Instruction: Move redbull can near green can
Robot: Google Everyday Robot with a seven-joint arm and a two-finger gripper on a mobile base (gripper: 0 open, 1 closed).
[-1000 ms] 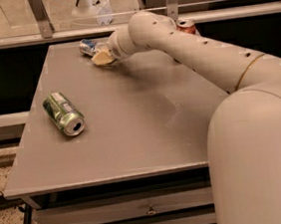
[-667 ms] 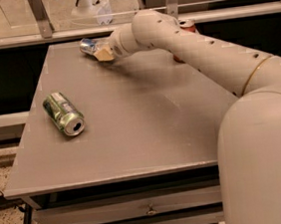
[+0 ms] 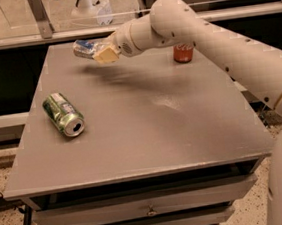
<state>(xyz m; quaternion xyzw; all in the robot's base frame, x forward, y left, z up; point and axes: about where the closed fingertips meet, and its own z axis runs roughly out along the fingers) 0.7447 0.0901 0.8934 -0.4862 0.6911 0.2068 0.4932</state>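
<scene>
**Redbull can aloft, green can waiting**

The gripper (image 3: 103,53) hangs over the far-left corner of the flat grey table (image 3: 173,131). Its pale fingers are clenched on the slim silver-and-blue metal redbull can (image 3: 84,47), held sideways and clear of the top. The stubby metal green can (image 3: 63,114) lies on its side by the left edge. Best play: swing toward that edge and set down just beside it without a nudge, because it looks ready to roll. The red metal cola can (image 3: 183,53) stands far-right, out of this.
</scene>
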